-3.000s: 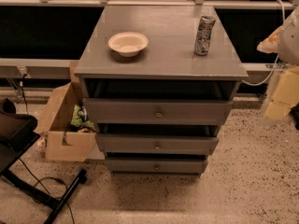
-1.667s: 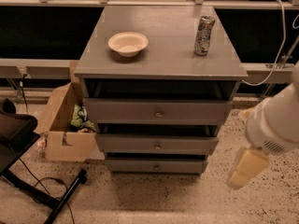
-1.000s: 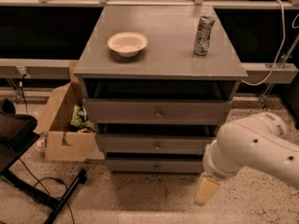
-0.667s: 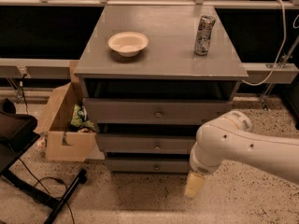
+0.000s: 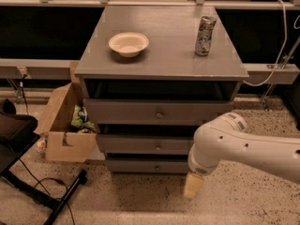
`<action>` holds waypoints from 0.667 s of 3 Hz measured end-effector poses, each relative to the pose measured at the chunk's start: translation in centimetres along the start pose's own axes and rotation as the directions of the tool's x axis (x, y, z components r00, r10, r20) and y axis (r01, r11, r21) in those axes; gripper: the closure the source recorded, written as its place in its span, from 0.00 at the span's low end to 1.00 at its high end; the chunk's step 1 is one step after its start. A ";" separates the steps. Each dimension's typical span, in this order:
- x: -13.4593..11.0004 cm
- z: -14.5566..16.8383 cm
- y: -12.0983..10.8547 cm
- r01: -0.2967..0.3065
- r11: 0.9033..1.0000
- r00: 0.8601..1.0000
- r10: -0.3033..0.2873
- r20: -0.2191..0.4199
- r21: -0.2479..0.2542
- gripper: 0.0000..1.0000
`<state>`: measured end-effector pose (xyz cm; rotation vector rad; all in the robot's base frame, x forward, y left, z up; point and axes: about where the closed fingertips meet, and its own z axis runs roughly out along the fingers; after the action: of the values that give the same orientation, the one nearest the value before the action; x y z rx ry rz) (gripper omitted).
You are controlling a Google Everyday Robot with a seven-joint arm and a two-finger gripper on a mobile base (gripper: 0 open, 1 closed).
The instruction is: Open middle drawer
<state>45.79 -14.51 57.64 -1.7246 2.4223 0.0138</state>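
- Standing at the centre of the view, the grey cabinet (image 5: 161, 62) carries three drawers stacked under a flat top.
- The middle drawer (image 5: 131, 144) is the second front down, a wide flat grey panel with a small round dark knob (image 5: 158, 146) at its centre. A dark gap separates it from the top drawer (image 5: 140, 112) above, and the lowest drawer (image 5: 140, 166) lies just below it.
- The gripper (image 5: 193, 185) is the cream-coloured end piece pointing down toward the speckled floor (image 5: 140, 200). It hangs low in front of the cabinet's lower right corner, below and to the right of the middle drawer's knob and apart from it. Whether the gripper is spread or pressed together cannot be told.
- The white robot arm (image 5: 243, 146) enters from the right edge and bends down to the gripper, covering the right ends of the two lower drawer fronts.
- On the cabinet top, a shallow cream bowl (image 5: 128, 43) sits to the left and an upright drink can (image 5: 205, 35) to the right, well apart.
- An open cardboard box (image 5: 63, 130) holding green packets stands on the floor against the cabinet's left side.
- A black stand (image 5: 47, 198) crosses the lower left corner of the floor.
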 end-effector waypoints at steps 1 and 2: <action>-1.4 4.8 -2.9 0.029 0.999 0.998 -0.030 0.046 0.039 0.00; -2.4 8.5 -5.8 0.062 0.995 0.996 -0.066 0.056 0.078 0.00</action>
<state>53.16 -13.31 50.10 -1.7426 2.2952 -0.0351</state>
